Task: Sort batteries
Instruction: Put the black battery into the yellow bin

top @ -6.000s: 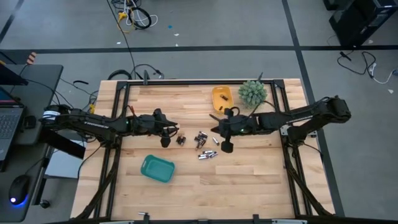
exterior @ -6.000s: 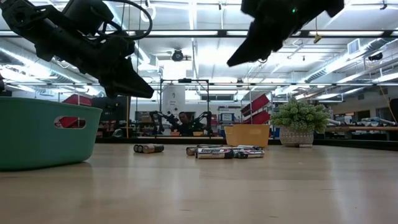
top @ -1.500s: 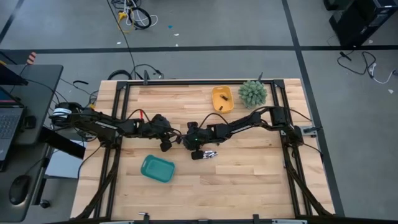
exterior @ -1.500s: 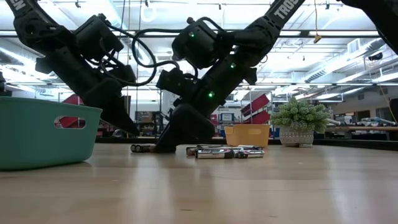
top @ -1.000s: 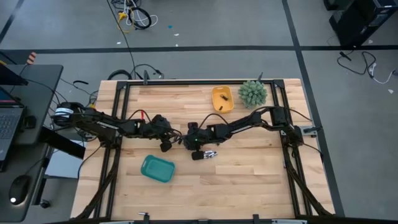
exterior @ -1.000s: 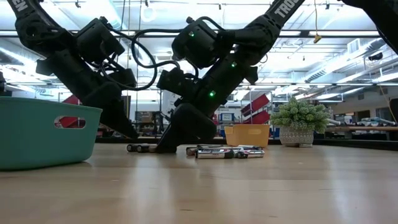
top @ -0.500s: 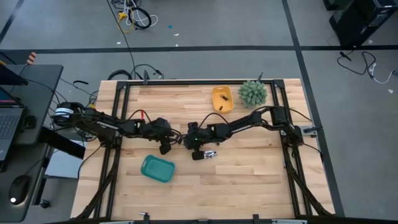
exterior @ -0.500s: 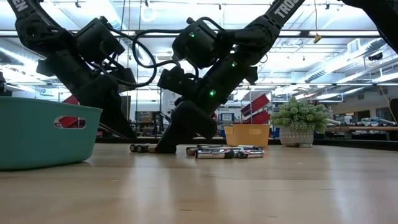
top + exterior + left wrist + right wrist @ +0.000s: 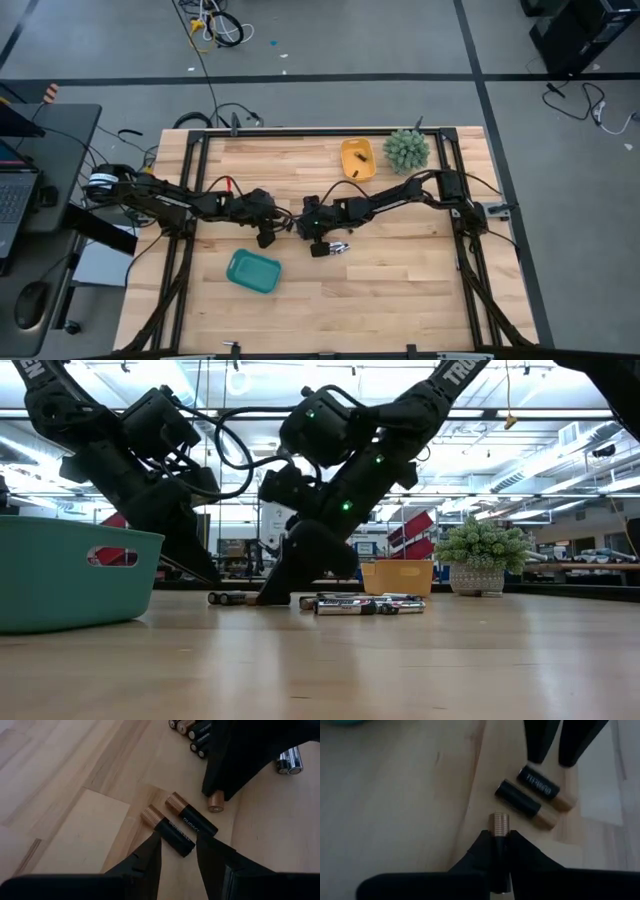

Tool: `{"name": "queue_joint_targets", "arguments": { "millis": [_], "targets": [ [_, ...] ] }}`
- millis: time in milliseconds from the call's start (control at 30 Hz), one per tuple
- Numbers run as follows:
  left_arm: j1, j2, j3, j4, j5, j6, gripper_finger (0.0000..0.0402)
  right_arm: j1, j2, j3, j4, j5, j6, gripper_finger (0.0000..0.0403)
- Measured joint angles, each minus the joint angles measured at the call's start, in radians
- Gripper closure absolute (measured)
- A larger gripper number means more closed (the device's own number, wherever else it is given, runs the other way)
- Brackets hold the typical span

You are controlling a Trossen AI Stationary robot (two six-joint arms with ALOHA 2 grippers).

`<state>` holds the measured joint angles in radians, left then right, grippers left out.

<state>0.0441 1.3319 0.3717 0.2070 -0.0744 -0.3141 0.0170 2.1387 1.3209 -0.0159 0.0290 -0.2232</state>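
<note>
On the pale wooden table (image 9: 400, 290), in a lit workshop hall, the right gripper (image 9: 500, 836) is clamped on a copper-topped black battery (image 9: 500, 824) beside two lying Duracell batteries (image 9: 180, 827), which the left gripper (image 9: 177, 851) straddles, jaws apart, while Energizer-labelled cells (image 9: 345, 603) lie nearby.

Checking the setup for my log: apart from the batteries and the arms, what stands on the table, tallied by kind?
Teal bin: 1
Yellow bin: 1
Potted plant: 1
Total: 3
</note>
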Motion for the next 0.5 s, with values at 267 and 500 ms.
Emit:
{"name": "queue_joint_targets", "arguments": {
  "millis": [267, 500],
  "targets": [
    [0.0, 0.0, 0.0, 0.008, -0.001, 0.019, 0.0282, 0.0, -0.124, 0.001, -0.109, 0.0, -0.009, 0.0372],
    [0.0, 0.0, 0.0, 0.01, -0.002, 0.022, 0.0282, -0.028, -0.262, 0.002, -0.311, 0.174, -0.024, 0.0375]
  ]
}}
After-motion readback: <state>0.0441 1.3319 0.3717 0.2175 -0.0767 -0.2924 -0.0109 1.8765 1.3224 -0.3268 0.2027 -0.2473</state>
